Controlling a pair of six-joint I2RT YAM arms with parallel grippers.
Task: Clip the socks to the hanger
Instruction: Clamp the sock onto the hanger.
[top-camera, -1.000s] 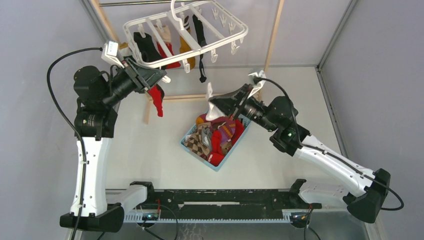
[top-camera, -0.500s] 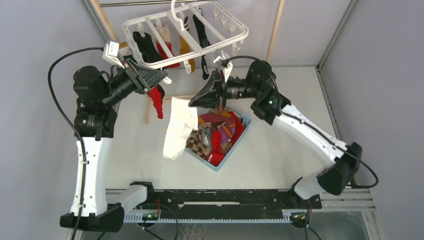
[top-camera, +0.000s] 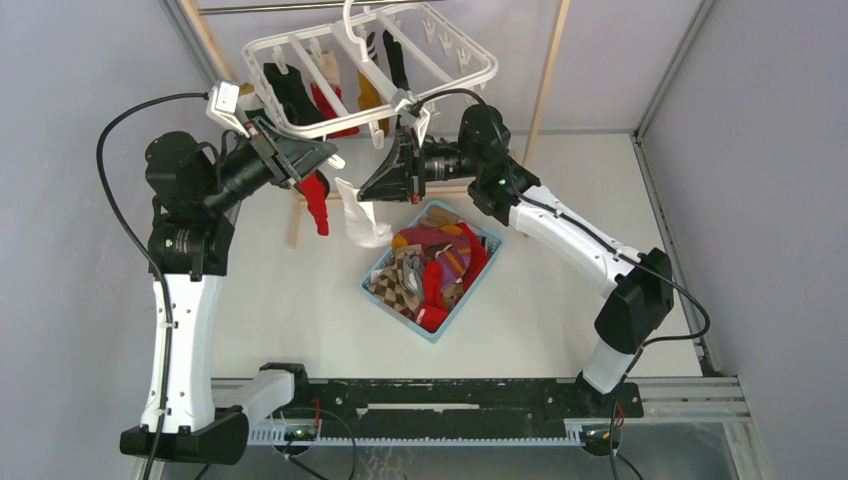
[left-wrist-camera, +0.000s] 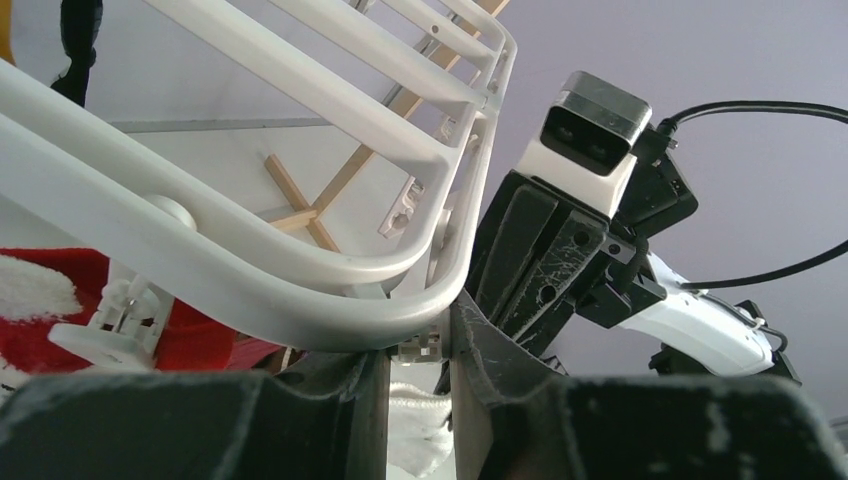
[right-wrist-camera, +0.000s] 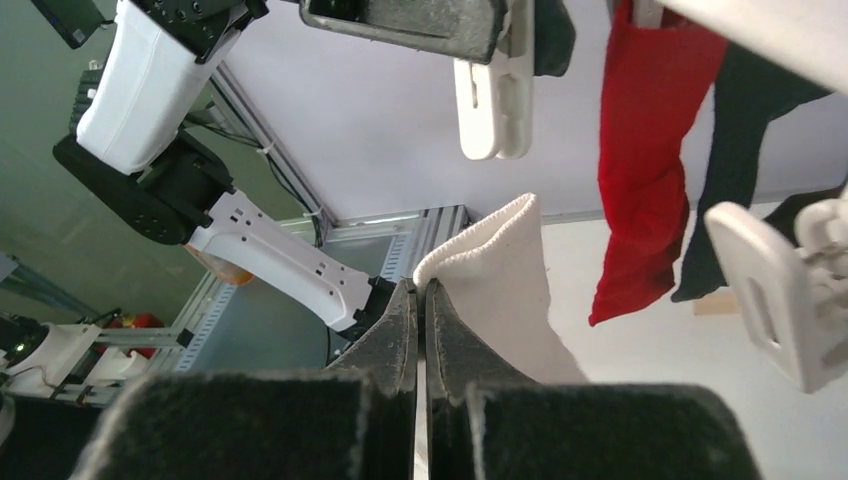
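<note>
Fingers of the left gripper (top-camera: 320, 150) clamp the hanger (top-camera: 470, 75) at upper left of the top view; the right gripper (top-camera: 366, 192) pinches a white sock (top-camera: 362, 222) at centre – left wrist: hanger clip squeezed, bottom centre – right wrist: sock cuff nipped mid-frame

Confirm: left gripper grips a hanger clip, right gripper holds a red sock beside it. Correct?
One error: the sock in the right gripper is white, not red. The right wrist view shows it pinched between the fingers. The left gripper does grip a hanger clip.
</note>
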